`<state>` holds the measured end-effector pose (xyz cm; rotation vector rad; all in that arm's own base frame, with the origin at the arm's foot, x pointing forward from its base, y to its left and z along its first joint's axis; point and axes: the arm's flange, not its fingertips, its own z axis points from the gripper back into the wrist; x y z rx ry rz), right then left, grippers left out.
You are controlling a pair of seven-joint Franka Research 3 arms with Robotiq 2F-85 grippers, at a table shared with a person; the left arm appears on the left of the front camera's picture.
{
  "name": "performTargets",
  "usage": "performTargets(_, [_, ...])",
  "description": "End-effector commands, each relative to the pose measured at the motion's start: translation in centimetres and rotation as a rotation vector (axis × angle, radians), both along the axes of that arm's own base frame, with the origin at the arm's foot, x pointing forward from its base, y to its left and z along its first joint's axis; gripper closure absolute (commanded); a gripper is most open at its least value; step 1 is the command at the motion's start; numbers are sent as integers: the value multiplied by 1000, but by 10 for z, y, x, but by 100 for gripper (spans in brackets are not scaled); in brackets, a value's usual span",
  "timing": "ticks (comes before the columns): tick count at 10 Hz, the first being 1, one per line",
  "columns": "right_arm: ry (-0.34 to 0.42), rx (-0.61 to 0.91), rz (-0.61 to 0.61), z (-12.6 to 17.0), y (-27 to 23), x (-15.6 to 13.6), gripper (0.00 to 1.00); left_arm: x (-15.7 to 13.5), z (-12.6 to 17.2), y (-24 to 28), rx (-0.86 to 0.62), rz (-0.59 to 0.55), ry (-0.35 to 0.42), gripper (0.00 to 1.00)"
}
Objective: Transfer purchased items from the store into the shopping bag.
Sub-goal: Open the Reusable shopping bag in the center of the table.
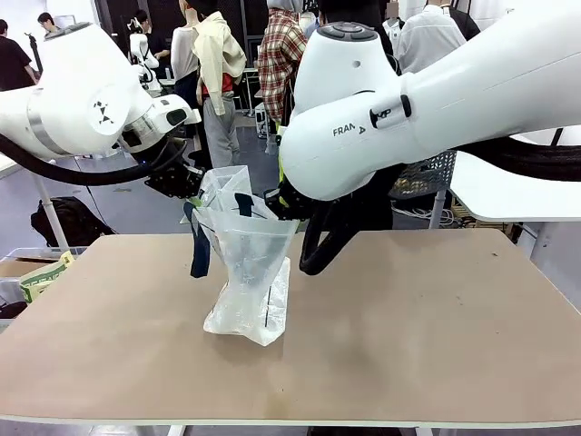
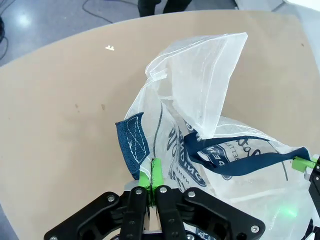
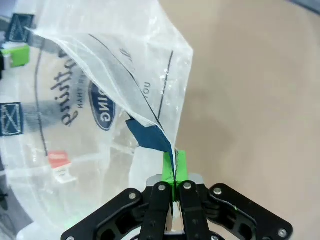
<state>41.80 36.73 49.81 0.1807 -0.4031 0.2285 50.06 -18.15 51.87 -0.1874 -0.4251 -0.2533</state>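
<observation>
The shopping bag (image 1: 247, 272), translucent with navy handles, stands on the brown table (image 1: 436, 318) with its mouth held open between both arms. My left gripper (image 1: 193, 184) is shut on the bag's rim beside a navy handle patch (image 2: 132, 145); in the left wrist view its green pads (image 2: 155, 172) pinch the plastic. At the opposite rim my right gripper (image 1: 281, 205) is shut too, pads (image 3: 181, 167) clamped on film and navy strap. The store (image 1: 425, 173), a grey mesh basket, shows behind the right arm, mostly hidden. The purchased items are hidden.
A person in dark clothes (image 1: 363, 213) stands at the far side, behind the right arm. A cardboard box (image 1: 36, 275) sits off the table's left edge. A white table (image 1: 508, 195) lies at the right. A small red and white tag (image 3: 60, 162) shows through the bag.
</observation>
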Motion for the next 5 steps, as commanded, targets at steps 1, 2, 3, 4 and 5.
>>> performTargets(1, [-13, -43, -32, -8, 3, 7, 100, -6, -4, 10, -17, 7, -36, 100])
performTargets(2, [-15, -30, -55, -10, -4, 9, 100, -9, -3, 18, 31, 21, -70, 100])
performTargets(3, [-14, -15, -103, -10, -17, 12, 100, -10, -1, 36, 40, 97, -83, 100])
performTargets(4, [-7, -10, -131, -11, -26, 14, 100, -13, -1, 52, 37, 152, -70, 100])
performTargets(5, [2, -8, -141, -13, -29, 13, 100, -17, -1, 61, 68, 179, -62, 100])
